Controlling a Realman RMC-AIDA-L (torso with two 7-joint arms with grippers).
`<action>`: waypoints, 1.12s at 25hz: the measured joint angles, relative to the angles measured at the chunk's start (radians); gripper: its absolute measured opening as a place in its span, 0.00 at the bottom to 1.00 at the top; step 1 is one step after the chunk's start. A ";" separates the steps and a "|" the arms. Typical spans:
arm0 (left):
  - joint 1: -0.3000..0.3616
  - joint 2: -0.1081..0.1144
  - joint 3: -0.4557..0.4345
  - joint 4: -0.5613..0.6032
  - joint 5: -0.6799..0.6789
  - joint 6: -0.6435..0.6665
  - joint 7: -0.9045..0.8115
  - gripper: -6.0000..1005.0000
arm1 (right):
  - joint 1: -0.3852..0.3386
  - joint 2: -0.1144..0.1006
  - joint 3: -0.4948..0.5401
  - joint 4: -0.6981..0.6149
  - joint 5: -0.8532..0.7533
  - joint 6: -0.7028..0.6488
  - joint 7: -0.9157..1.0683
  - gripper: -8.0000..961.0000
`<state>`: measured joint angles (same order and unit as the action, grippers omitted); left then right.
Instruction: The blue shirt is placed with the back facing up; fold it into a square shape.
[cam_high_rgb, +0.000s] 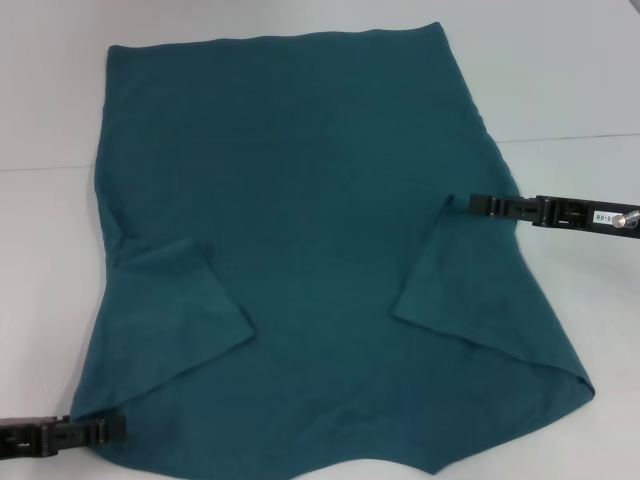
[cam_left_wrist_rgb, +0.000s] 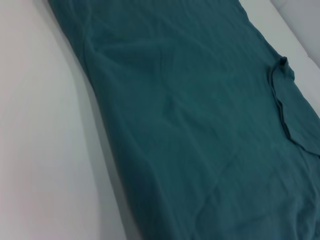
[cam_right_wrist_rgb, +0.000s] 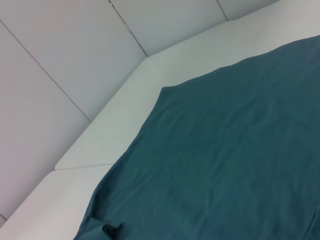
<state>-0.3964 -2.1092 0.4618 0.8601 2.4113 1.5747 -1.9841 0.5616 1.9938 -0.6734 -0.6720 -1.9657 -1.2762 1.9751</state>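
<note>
The right gripper touches the blue shirt at its folded sleeve tip. The left gripper sits at the near corner. Both are open.

Perhaps tiny illegible label on right hand.

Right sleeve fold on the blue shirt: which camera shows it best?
Head view: the whole folded-in flap of the blue shirt shows, with the right gripper at its tip. Left wrist view catches the flap's edge far off. Right wrist view shows mostly flat fabric.
</note>
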 joint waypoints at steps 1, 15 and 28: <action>-0.002 0.000 0.001 0.000 0.000 -0.001 0.002 0.91 | 0.000 0.000 0.000 0.000 0.000 0.000 0.001 0.88; -0.012 0.005 0.011 0.002 0.011 -0.022 -0.013 0.58 | -0.001 0.000 0.000 0.000 0.001 0.000 0.002 0.88; -0.017 0.005 0.011 0.002 0.015 -0.027 -0.015 0.06 | -0.006 0.000 0.000 0.000 -0.003 0.001 0.001 0.88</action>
<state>-0.4132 -2.1045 0.4725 0.8620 2.4267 1.5473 -1.9986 0.5559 1.9938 -0.6735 -0.6719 -1.9686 -1.2756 1.9760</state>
